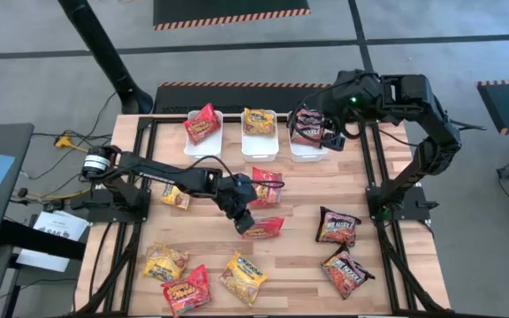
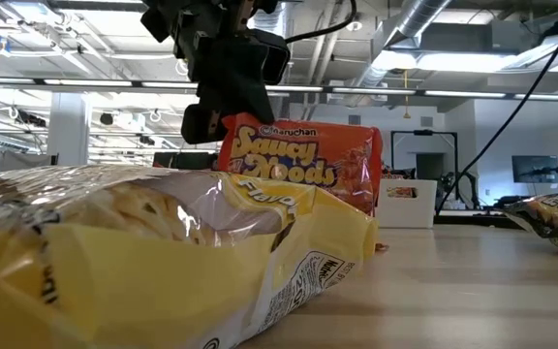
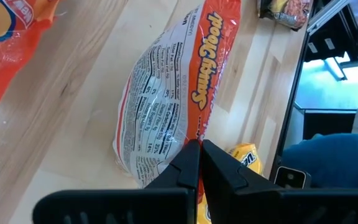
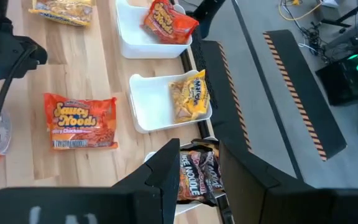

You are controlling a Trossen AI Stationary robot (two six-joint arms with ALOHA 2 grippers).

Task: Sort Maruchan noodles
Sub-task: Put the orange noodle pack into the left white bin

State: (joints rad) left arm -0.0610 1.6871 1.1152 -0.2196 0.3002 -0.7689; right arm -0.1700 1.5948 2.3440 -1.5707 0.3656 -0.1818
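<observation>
1. Maruchan noodles are lying in two places: loose packets [image 1: 337,226] on the wooden surface [image 1: 303,199], and one packet in each of three white tubs at its far edge.
2. An orange-red packet [image 1: 263,227] near the middle is being pinched at its edge by the left hand [image 1: 245,222], fingers pressed together on the wrapper.
3. A dark packet [image 4: 197,177] is lying in the right tub below the right hand's [image 1: 329,134] fingers, which are partly open.
4. A red packet [image 1: 202,123] is lying in the left tub [image 1: 203,134], a yellow one [image 1: 259,120] in the middle tub [image 1: 261,134].
</observation>
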